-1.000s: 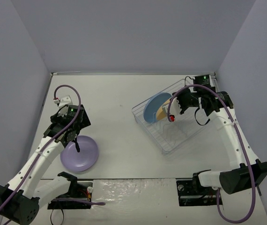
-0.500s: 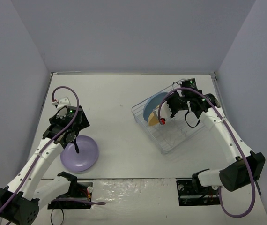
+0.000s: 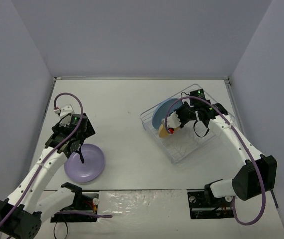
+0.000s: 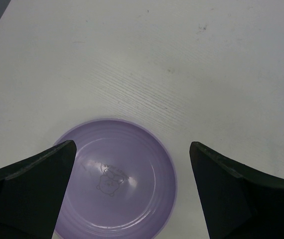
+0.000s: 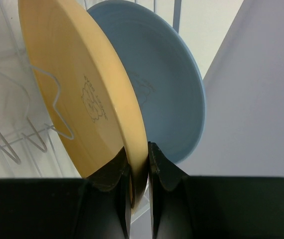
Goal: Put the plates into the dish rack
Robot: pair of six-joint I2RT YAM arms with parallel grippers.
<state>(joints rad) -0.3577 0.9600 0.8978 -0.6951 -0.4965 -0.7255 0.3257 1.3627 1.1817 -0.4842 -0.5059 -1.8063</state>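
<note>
Progress was one in three: blue plate (image 3: 161, 112) stood in the dish rack (image 3: 192, 149), right end effector (image 5: 139, 154) clamped the orange-yellow plate (image 5: 82, 99) beside it, purple plate (image 4: 117, 184) lay on the near-left tabletop (image 3: 122, 109) under the gaping left end effector (image 4: 132, 144)

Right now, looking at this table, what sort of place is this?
Most likely a robot test bench in a lab, not a kitchen: a white table boxed in by plain grey walls, a left arm and right arm mounted at its near edge, and a clear dish rack with plastic plates.
</note>
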